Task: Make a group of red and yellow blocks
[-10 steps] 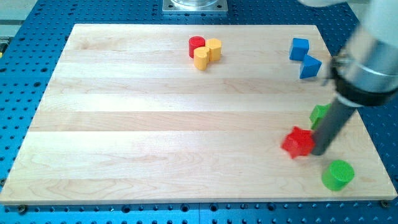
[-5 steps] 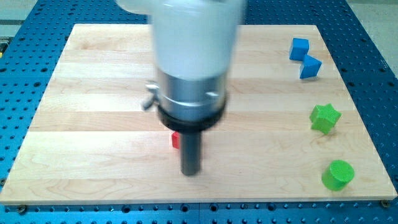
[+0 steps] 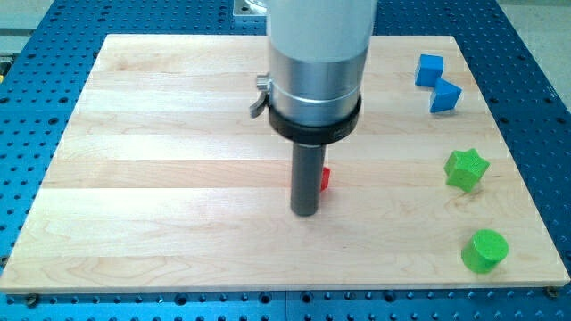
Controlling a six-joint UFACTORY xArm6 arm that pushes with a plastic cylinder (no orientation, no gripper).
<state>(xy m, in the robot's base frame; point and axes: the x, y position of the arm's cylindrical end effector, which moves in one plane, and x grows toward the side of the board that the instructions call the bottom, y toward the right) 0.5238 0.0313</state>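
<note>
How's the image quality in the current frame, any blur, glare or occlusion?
Camera view: sharp, evenly lit, no glare, only soft shadows. The arm body hides the board's top centre; the red block shows only as a sliver right of the rod, just above my tip. Blue and green blocks at the view's right are crisp.

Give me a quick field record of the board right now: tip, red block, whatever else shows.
tip: my tip rests on the wooden board, near its centre
red block: only a sliver shows at the rod's right edge, just above the tip; shape hidden
yellow blocks: not visible; the arm covers the top centre
blue blocks: two, top right
green star, right edge
green cylinder, bottom right
</note>
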